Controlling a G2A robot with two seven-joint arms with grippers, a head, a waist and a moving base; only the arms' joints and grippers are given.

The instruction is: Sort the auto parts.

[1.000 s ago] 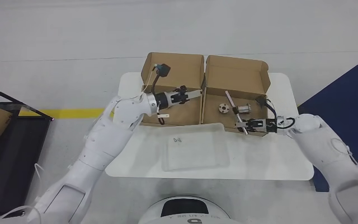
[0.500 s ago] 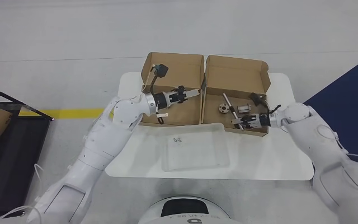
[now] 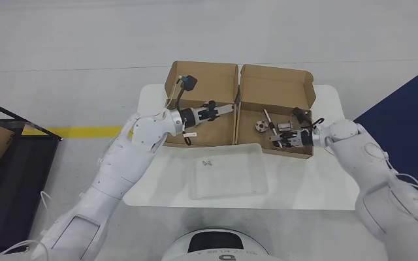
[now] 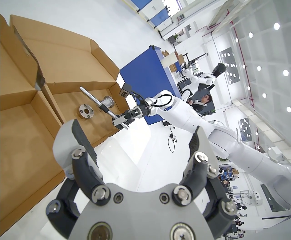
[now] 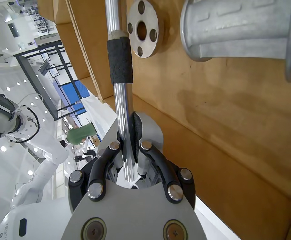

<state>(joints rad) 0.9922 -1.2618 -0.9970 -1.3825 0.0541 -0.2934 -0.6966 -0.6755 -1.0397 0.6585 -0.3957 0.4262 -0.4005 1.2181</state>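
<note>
Right wrist view: your right gripper (image 5: 128,127) is clenched on the steel rod (image 5: 122,104), low inside the right box (image 3: 274,81) beside the flange (image 5: 142,28) and cast housing (image 5: 232,29). Your left gripper (image 4: 136,134) gapes, holding nothing, at the left box (image 3: 202,78). Sorting looks partway: one small part (image 3: 208,162) waits on the tray (image 3: 228,186).

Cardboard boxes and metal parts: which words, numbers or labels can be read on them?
None can be read.
The parts box and the box beside it show no print.
Raised marks on the cast part are too blurred to read.
The rod in the right claw and the flange carry none.
</note>
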